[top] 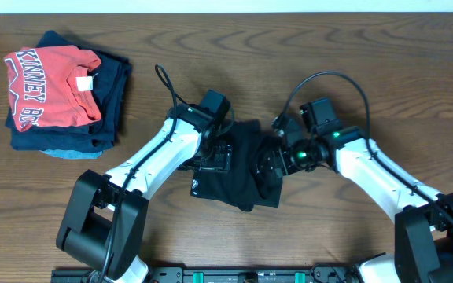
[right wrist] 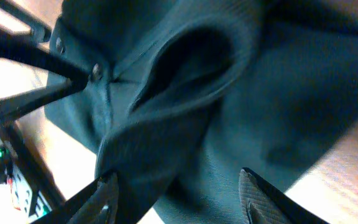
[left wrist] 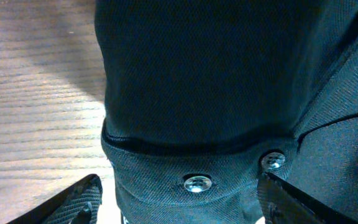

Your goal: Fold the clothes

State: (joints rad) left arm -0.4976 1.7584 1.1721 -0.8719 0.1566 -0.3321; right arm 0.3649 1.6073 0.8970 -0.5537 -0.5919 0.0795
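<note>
Clothes [top: 241,187]: black, soft, limp, light; prob bunches & slides on surface [top: 329,47]. Left tool [top: 220,157] & right tool [top: 267,161] both apart, nothing clamped. Grab outer corners.

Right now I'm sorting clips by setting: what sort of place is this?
Probably a robotics lab bench set up for laundry folding: a left arm and right arm stand at a wood-grain table, a black garment lies between them, and a red T-shirt tops a stack of folded clothes.
</note>
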